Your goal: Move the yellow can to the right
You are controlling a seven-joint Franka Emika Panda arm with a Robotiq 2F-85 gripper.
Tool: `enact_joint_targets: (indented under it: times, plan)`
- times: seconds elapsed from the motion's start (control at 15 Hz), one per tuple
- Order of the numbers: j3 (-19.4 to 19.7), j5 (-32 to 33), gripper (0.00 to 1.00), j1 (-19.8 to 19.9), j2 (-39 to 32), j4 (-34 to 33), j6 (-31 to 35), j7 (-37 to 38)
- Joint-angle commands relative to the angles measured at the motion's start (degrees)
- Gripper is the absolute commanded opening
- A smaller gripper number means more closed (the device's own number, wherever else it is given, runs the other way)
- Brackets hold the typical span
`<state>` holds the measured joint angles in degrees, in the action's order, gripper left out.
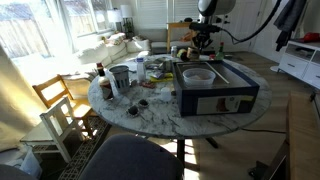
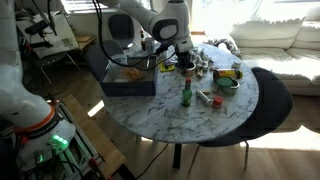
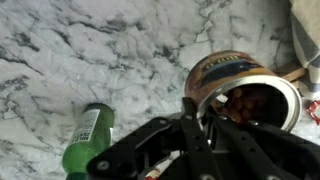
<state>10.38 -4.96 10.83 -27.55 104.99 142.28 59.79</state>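
Observation:
The yellow can [image 3: 232,68] is held open-topped above the marble table, with a dull yellow side, a dark band and brown contents inside. In the wrist view my gripper [image 3: 198,108] is closed on the can's near rim, with one finger outside the wall and the other apparently inside. In an exterior view my gripper [image 2: 184,58] is low over the table beside the blue box, and the can [image 2: 187,68] shows just under it. In an exterior view my gripper [image 1: 205,42] is at the far side of the table, and the can is hard to make out there.
A green bottle [image 3: 85,140] stands close by, seen also in an exterior view [image 2: 186,95]. A blue box [image 1: 215,95] fills one side of the table. A silver pot [image 1: 120,76] and a dark red-topped bottle [image 1: 100,72] stand opposite. Small items [image 2: 228,78] lie nearby. Chairs surround the table.

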Motion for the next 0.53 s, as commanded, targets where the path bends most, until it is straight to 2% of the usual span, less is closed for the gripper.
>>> enact_joint_targets:
  times: [0.0,0.47]
  plan:
    - [2.90,1.44,0.03,-2.73,-6.90,-7.39,-3.10,2.14]
    - [5.56,4.03,0.03,-4.84,-14.76,-13.58,-4.41,1.42]
